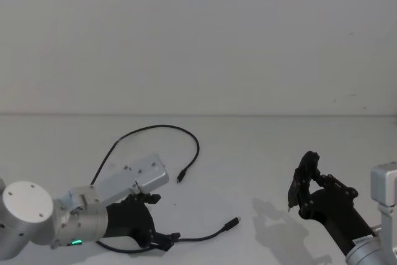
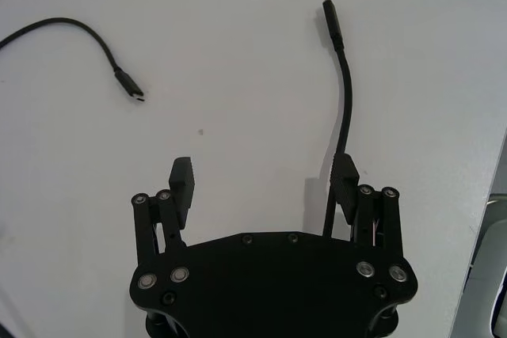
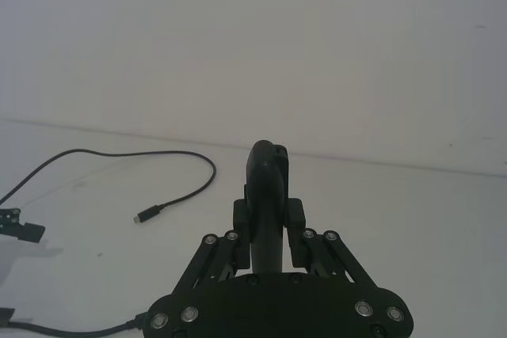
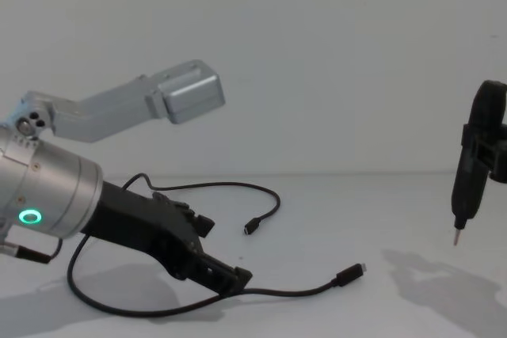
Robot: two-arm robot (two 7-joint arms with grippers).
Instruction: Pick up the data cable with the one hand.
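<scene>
The left gripper (image 1: 160, 218) hangs low over the white table (image 1: 260, 153), jaws spread wide; the data cable (image 1: 161, 126) lies slack on the surface, running close against one pad (image 2: 343, 176); the right gripper (image 3: 269, 211) stands aside, clamped on a pen-like tool (image 4: 467, 187); sitting so off-centre, the thin cord may slip out when the pincer closes.

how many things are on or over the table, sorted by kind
data cable: 1
grippers: 2 (left gripper, open beside the cable; right gripper, shut on the tool)
pen-like tool: 1
total: 4
</scene>
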